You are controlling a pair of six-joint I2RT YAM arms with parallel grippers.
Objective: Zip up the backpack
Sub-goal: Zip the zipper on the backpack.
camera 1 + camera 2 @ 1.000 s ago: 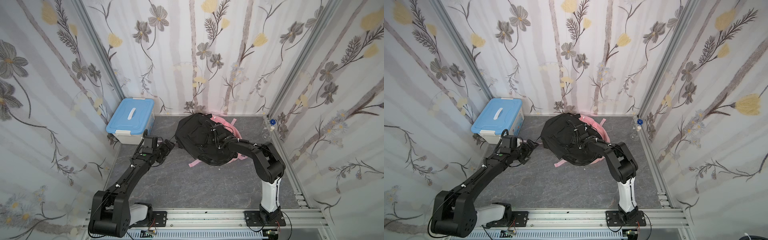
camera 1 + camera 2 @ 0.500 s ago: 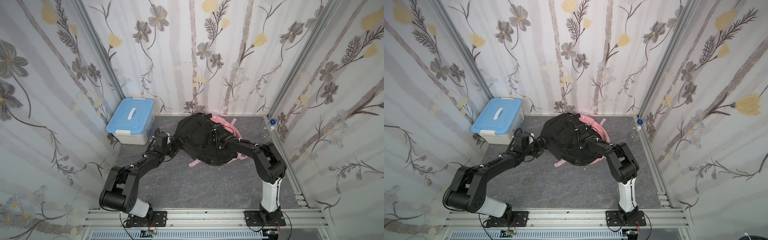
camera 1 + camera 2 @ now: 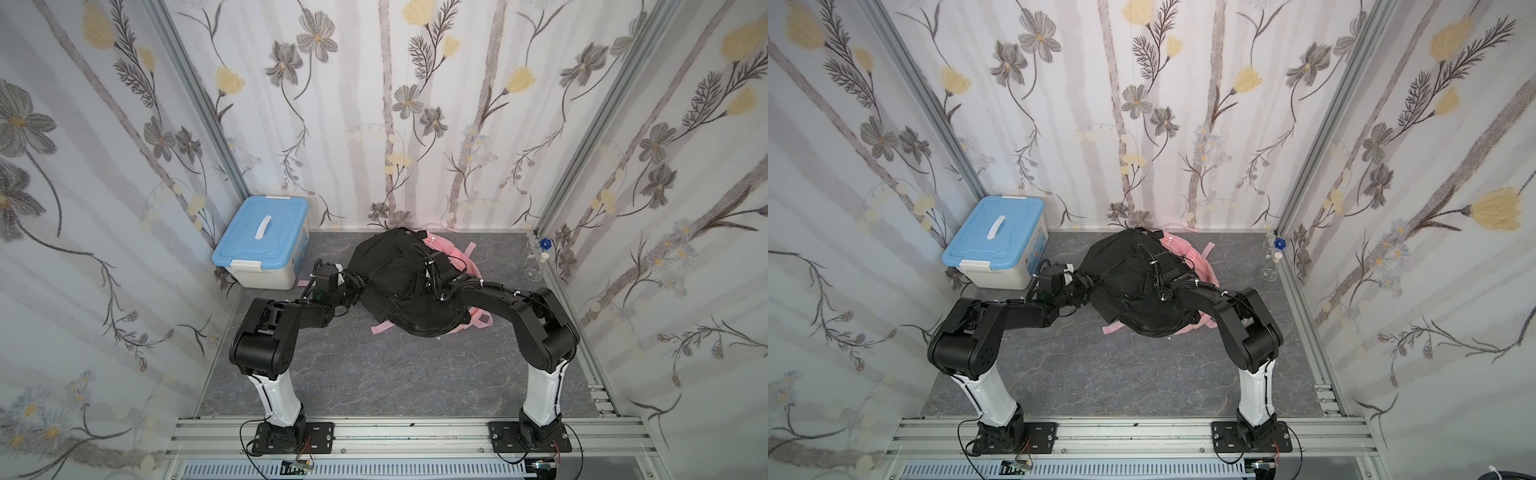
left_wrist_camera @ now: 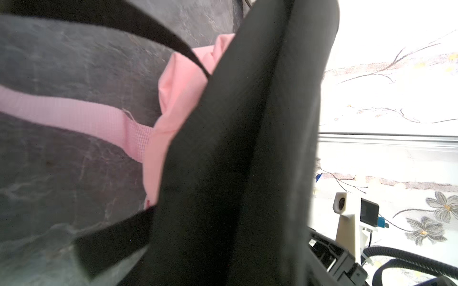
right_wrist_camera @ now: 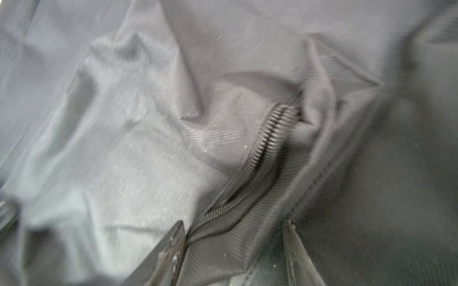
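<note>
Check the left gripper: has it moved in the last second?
Yes. The left gripper has moved away from the blue-lidded box and toward the backpack. In both top views it now reaches the side of the backpack that faces the box.

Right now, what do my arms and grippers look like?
The left arm and right arm match: bulky matt-black links on a white lower column, bolted to black base plates. Black corrugated cable with white ties runs along the right forearm; a small green light glows near the left wrist. The right gripper has slim, dark, flat fingers; the left gripper looks black too.
</note>
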